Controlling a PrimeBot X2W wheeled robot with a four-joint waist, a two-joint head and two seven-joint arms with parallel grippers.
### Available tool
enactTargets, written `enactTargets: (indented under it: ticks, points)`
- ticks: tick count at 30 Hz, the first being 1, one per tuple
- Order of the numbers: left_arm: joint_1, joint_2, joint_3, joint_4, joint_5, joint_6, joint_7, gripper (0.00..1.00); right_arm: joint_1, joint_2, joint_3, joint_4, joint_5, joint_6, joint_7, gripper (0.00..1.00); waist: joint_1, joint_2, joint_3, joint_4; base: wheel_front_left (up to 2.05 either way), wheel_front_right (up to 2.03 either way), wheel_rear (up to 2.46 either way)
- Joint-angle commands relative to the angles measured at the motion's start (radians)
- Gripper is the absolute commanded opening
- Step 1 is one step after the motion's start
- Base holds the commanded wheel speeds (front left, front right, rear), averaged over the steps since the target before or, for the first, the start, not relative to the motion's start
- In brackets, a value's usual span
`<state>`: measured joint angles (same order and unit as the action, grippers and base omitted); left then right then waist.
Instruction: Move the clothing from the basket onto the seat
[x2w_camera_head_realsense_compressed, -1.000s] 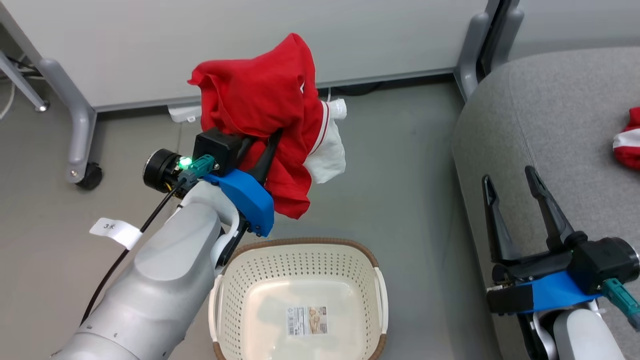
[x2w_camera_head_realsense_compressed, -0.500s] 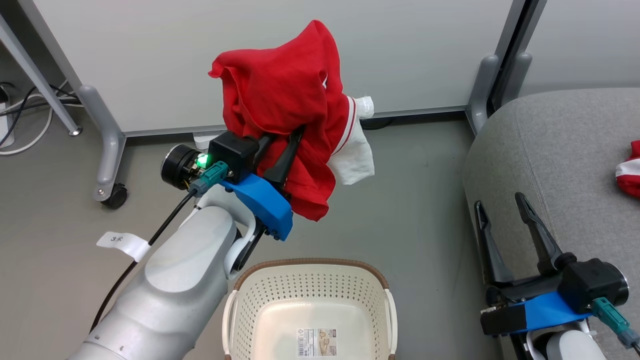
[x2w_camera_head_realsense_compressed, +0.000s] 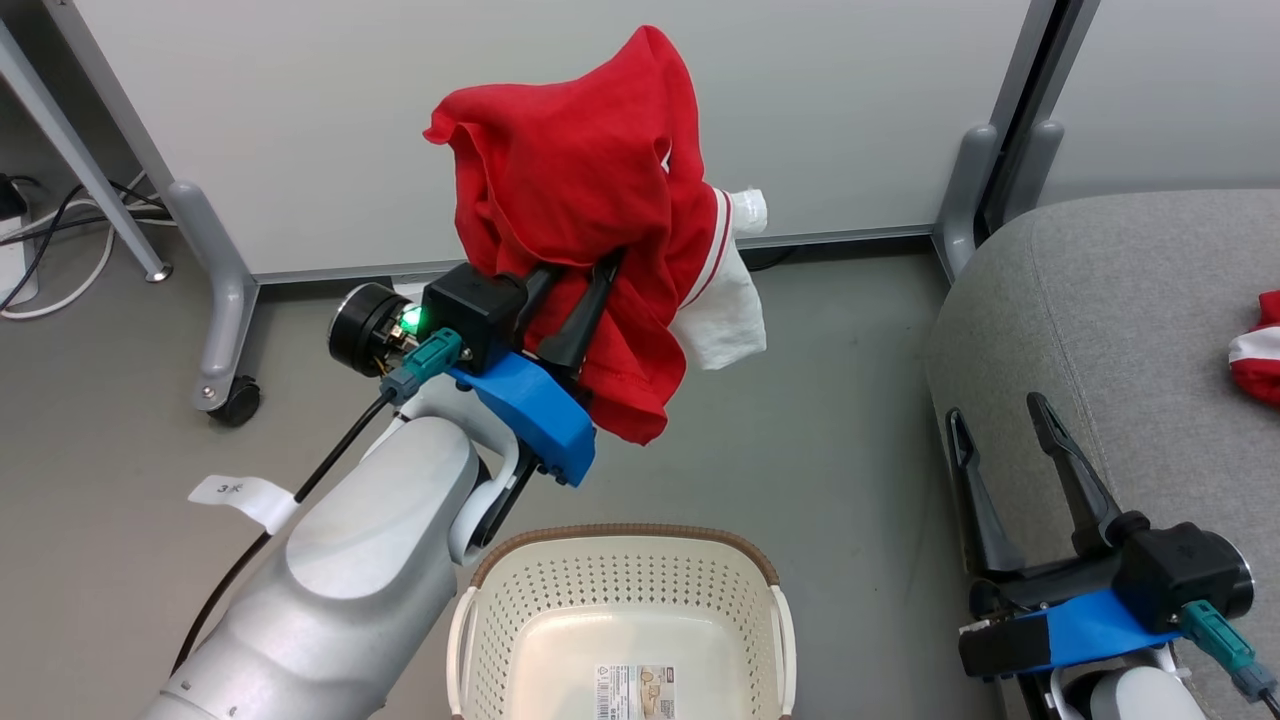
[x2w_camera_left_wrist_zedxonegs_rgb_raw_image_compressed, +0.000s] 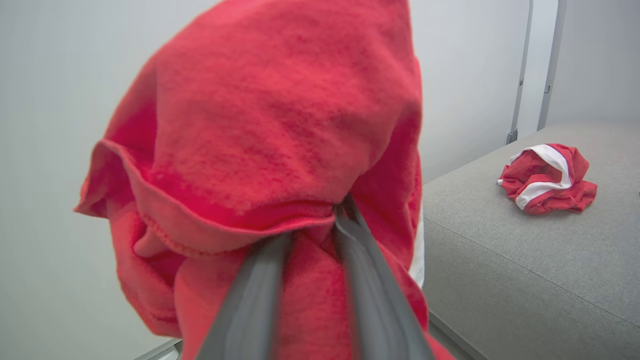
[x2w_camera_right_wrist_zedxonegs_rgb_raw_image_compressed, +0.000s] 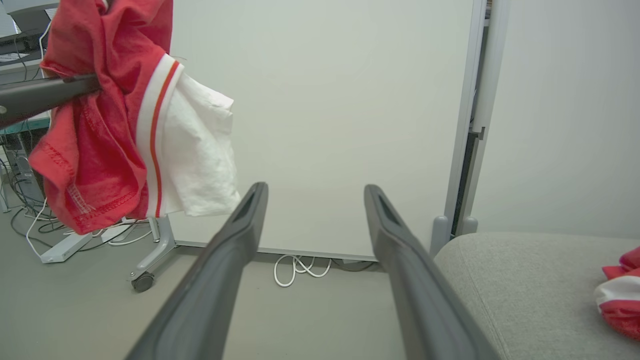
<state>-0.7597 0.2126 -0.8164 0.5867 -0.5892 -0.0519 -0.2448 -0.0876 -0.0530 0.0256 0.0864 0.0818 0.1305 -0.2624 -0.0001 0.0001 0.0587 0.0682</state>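
Jaws of my left gripper (x2w_camera_head_realsense_compressed: 578, 275) pinch one soft red white-trimmed jersey (x2w_camera_head_realsense_compressed: 580, 170) aloft, left of the grey fabric sofa seat (x2w_camera_head_realsense_compressed: 1120, 320) where the other jersey (x2w_camera_left_wrist_zedxonegs_rgb_raw_image_compressed: 547, 177) already lies; my right gripper (x2w_camera_head_realsense_compressed: 995, 410) gapes empty, and the cream perforated basket (x2w_camera_head_realsense_compressed: 600, 580) looks emptied.

You have a pale partition panel (x2w_camera_head_realsense_compressed: 400, 130) ahead, its grey leg (x2w_camera_head_realsense_compressed: 215, 290) on a black caster (x2w_camera_head_realsense_compressed: 233, 402). Loose cables (x2w_camera_head_realsense_compressed: 45, 270) lie on the grey floor (x2w_camera_head_realsense_compressed: 850, 400) at left.
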Motion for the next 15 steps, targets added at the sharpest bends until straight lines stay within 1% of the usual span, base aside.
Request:
enactTargets:
  ticks: [1, 6, 11, 15]
  points:
    - [0.011, 0.005, 0.0, -0.009, -0.002, 0.008, 0.002, 0.0, 0.016, 0.003, 0.001, 0.004, 0.005, 0.001, -0.004, 1.0, 0.0001, -0.0001, 0.0, 0.001, 0.0, 0.0, 0.0]
    - [0.013, 0.012, -0.004, -0.028, -0.005, 0.015, 0.011, 0.0, -0.003, 0.004, 0.021, -0.001, 0.007, 0.001, -0.004, 1.0, 0.0001, -0.0001, 0.002, 0.005, 0.0, 0.0, 0.0]
    - [0.015, 0.015, -0.008, -0.039, -0.005, 0.018, 0.013, 0.0, -0.031, 0.004, 0.072, -0.006, 0.009, 0.001, -0.004, 1.0, 0.0001, -0.0001, 0.005, 0.007, 0.0, 0.0, 0.0]
    - [0.014, 0.013, -0.013, -0.048, -0.006, 0.022, 0.015, 0.0, -0.064, 0.003, 0.155, 0.007, 0.011, 0.001, -0.004, 1.0, 0.0001, -0.0001, 0.009, 0.01, 0.0, 0.0, 0.0]
